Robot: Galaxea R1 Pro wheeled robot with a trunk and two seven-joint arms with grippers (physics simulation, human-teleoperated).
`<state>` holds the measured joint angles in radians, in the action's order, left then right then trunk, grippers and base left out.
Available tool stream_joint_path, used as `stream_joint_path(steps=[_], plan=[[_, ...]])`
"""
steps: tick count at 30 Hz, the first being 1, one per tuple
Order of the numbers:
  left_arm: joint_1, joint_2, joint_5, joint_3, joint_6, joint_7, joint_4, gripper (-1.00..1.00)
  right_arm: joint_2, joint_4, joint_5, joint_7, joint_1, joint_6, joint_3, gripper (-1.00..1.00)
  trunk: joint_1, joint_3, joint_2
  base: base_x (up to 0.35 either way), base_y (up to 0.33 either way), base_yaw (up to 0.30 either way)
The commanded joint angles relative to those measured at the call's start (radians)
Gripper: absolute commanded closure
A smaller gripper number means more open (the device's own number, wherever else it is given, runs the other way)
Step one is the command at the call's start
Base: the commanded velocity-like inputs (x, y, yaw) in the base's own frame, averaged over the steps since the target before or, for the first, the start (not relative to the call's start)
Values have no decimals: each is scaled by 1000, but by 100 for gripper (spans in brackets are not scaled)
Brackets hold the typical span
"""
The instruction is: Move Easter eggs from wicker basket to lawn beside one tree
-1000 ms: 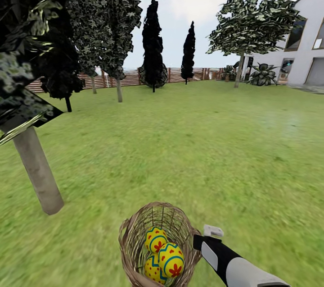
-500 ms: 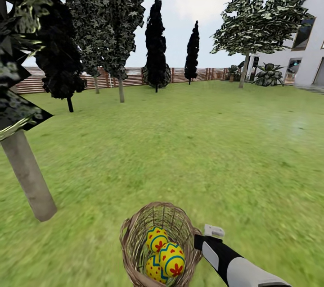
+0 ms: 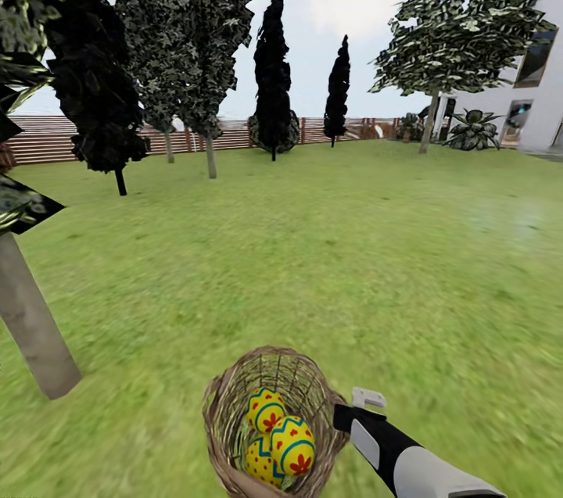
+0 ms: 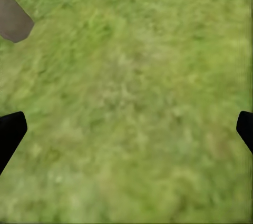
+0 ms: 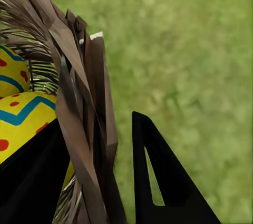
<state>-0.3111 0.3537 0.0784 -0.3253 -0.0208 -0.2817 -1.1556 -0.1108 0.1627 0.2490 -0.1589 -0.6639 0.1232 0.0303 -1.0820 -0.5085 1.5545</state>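
Observation:
The brown wicker basket (image 3: 228,403) sits low in the head view, with three yellow painted Easter eggs (image 3: 266,410) (image 3: 293,445) (image 3: 258,463) inside. My right gripper (image 3: 342,415) is shut on its right rim. In the right wrist view the gripper (image 5: 100,145) has one finger inside and one outside the woven wall (image 5: 79,76), beside two eggs (image 5: 21,118) (image 5: 10,74). A tree with a pale bare trunk (image 3: 31,326) stands on the lawn (image 3: 352,248) to the left. My left gripper (image 4: 129,126) hangs open over grass, near that trunk's foot (image 4: 11,18).
More trees stand further back: a pale-trunked one (image 3: 209,154), two narrow black cypresses (image 3: 274,76) (image 3: 338,91) and a leafy one (image 3: 461,37) at the right. A brown slat fence (image 3: 47,138) closes the back, and a white house (image 3: 547,84) stands at the far right. Open grass stretches ahead.
The whole view has shifted: the near trunk has slid left and the far trees have drifted right, so the camera moved. Basket, eggs and right gripper hold their places in the picture.

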Motion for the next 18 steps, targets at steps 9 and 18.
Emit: stream_joint_path(steps=[9, 18], plan=[[0, -1, 8, -1, 40, -3, 59, -100, -3, 1, 5, -4, 0, 6, -1, 100, 0, -1, 0, 259, -203, 271], [4, 1, 8, -1, 77, -3, 106, -100, -4, -3, 6, -4, 0, 6, -1, 100, 0, -1, 0, 259, -205, 279]])
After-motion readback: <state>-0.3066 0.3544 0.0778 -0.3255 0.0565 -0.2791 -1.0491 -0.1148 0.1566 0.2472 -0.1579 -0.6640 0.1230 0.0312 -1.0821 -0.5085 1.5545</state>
